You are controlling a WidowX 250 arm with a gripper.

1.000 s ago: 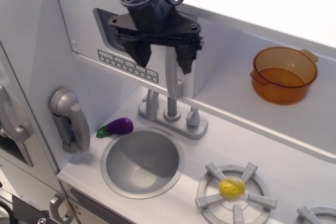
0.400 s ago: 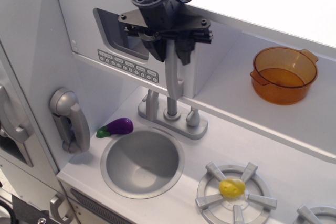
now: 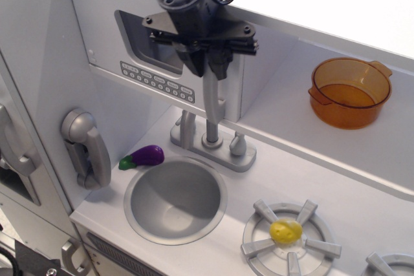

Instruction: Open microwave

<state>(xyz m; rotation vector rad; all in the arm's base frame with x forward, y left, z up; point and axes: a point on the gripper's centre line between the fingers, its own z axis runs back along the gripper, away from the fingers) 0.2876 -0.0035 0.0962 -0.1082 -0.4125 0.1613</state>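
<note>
Gripper (image 3: 208,64) black, narrowed around the top of the long vertical handle (image 3: 211,98), one finger on each side; true contact not certain from this angle, but apparently clamped on it. Handle fixed at the right edge of the microwave (image 3: 107,40), a light-grey compartment under the top shelf at upper left, with a dark window (image 3: 139,38) and a row of small buttons (image 3: 157,81) beneath it. Door seemingly shut or nearly so.

Probably light and stiff: thin flat panel of wood or plastic, swinging on hinges at the left side. Handle smooth and rounded, likely slippery, so best held firmly across its width and pulled outward in an arc, not straight. Likely little resistance beyond a catch or magnet; whole toy kitchen possibly light enough to shift under a hard tug.

Hidden: upper end of the handle and part of the window behind the gripper body; hinges not visible; gap between door and frame too fine to judge. Inside of the compartment unseen.

Further out: faucet (image 3: 212,135) and sink (image 3: 174,201) below, purple eggplant (image 3: 143,157) at the sink's left, grey phone (image 3: 86,147) on the side wall, orange pot (image 3: 350,92) on the shelf at right, yellow item (image 3: 286,230) on the burner.
</note>
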